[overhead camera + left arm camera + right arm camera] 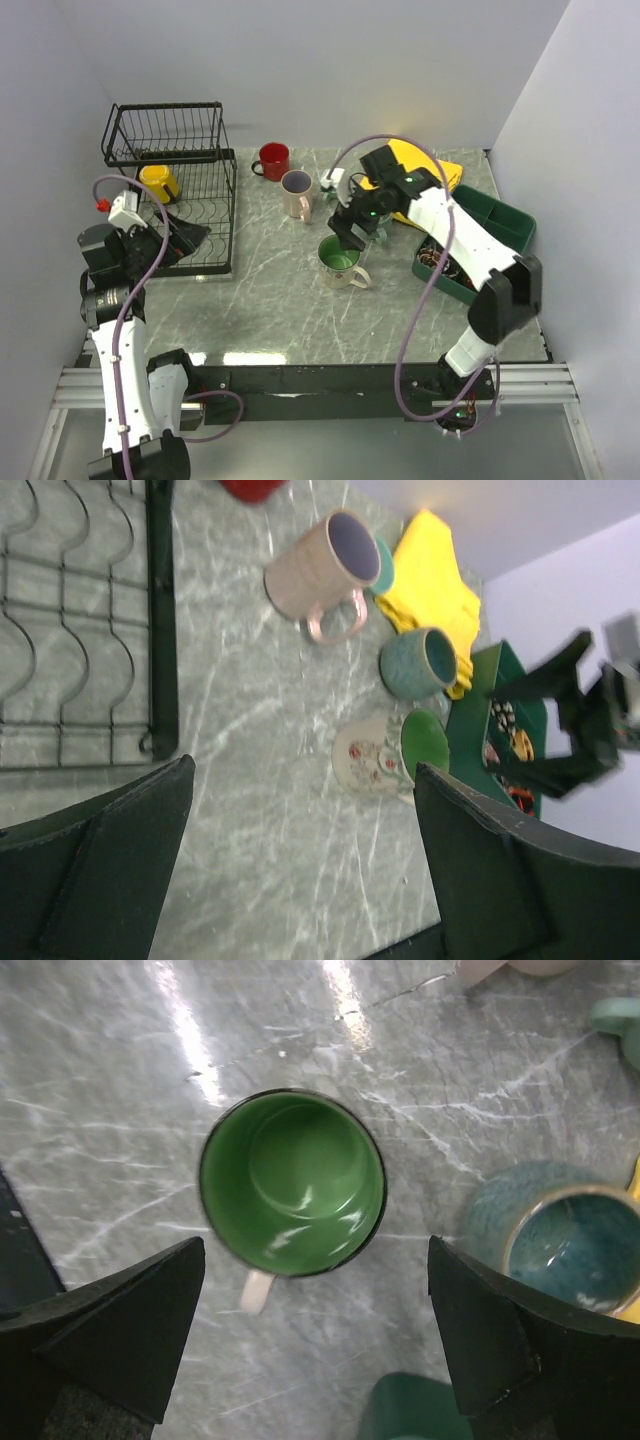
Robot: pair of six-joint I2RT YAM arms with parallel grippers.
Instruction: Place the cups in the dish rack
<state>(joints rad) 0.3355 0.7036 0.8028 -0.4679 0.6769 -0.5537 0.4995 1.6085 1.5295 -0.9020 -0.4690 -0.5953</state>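
Cream mug [340,258], green inside, standing upright mid-surface, handle pointing toward near-right. Right tool [315,1330] hovering directly above it, jaws spread wide, gripping nothing. Grey-green mug [560,1240] sitting just beside. Yellow mug [158,182] sitting inside dish rack [228,215] at far-left corner. Left tool [300,870] hanging wide open, empty, by rack's near edge.

rack [205,215] sits back left on the table [280,310], one mug [158,182] inside it, back mug [272,160] just right of the rack, second mug [296,193] right beside and a bit in front of that, front mug [341,260] out mid-table, cloth [432,165] back right, compartment tray [500,222] along the right edge
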